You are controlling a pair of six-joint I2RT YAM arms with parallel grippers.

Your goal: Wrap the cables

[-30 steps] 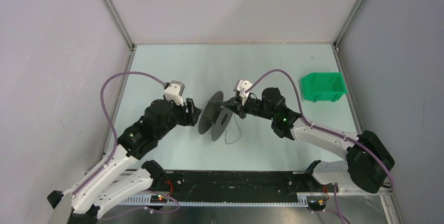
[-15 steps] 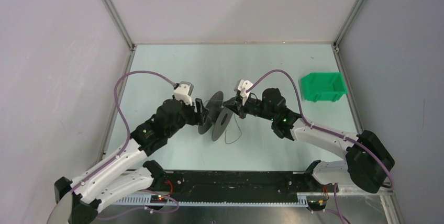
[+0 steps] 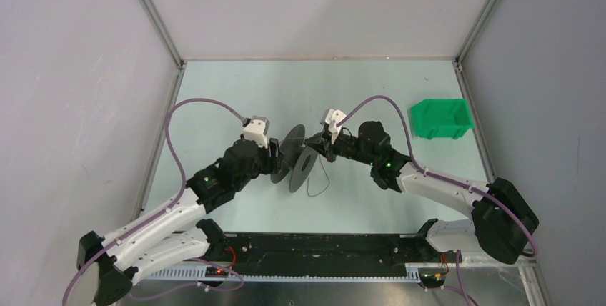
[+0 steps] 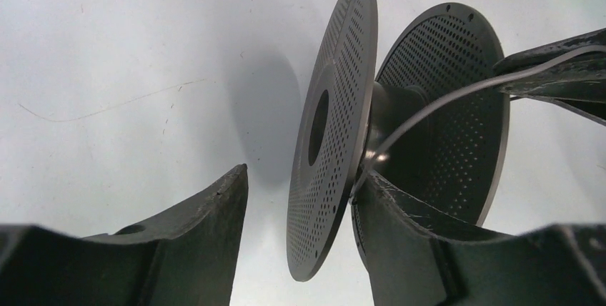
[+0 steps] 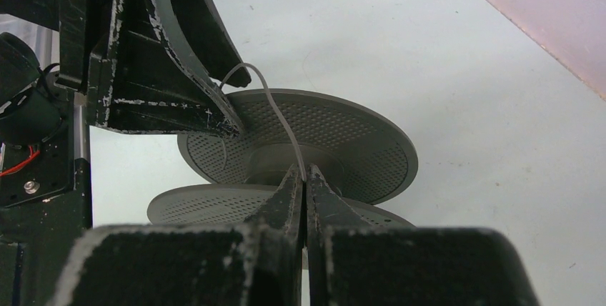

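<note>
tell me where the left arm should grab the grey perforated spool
Grip the dark grey perforated spool by its near flange's rim, coming from the left. It stands on edge, so the flange is a thin upright disc: one of the left gripper's fingers outside, one in the gap, minding the thin light grey wire.

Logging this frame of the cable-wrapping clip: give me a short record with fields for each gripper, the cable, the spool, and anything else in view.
left gripper: open, fingers either side of the spool's near flange
right gripper: shut on the cable
cable: thin wire running from the right gripper's tips to the spool hub
spool: dark grey, perforated flanges, on edge between the two grippers
green bin: far right, apart from both arms
</note>
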